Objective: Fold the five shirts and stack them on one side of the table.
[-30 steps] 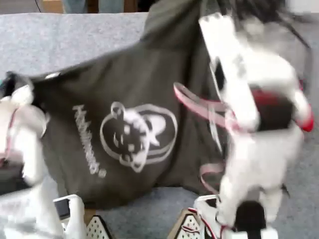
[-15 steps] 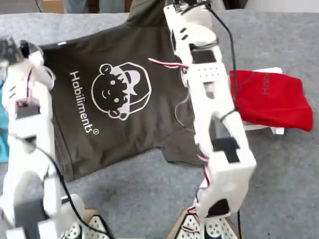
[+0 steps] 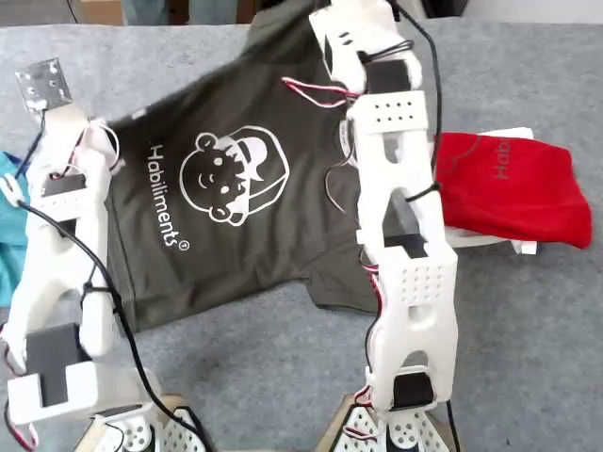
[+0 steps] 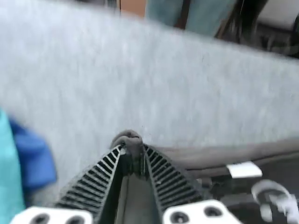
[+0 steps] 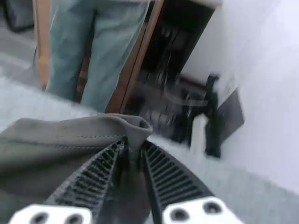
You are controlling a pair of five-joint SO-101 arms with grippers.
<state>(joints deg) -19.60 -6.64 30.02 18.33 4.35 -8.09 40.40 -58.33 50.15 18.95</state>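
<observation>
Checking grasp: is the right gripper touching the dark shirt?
Touching. Right wrist view: the right gripper is shut on a bunched fold of the dark shirt.

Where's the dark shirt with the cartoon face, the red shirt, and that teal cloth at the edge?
dark shirt (image 3: pixel 236 254), high view, plain cloth below the printed face.
red shirt (image 3: pixel 513 193), high view, middle of the folded cloth.
teal cloth (image 3: pixel 9 240), high view, strip at the picture's edge.

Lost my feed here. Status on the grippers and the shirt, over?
Left gripper shut on dark shirt. Right gripper shut on its far edge. Shirt spread, print up. Red shirt alongside, not blocking.
</observation>
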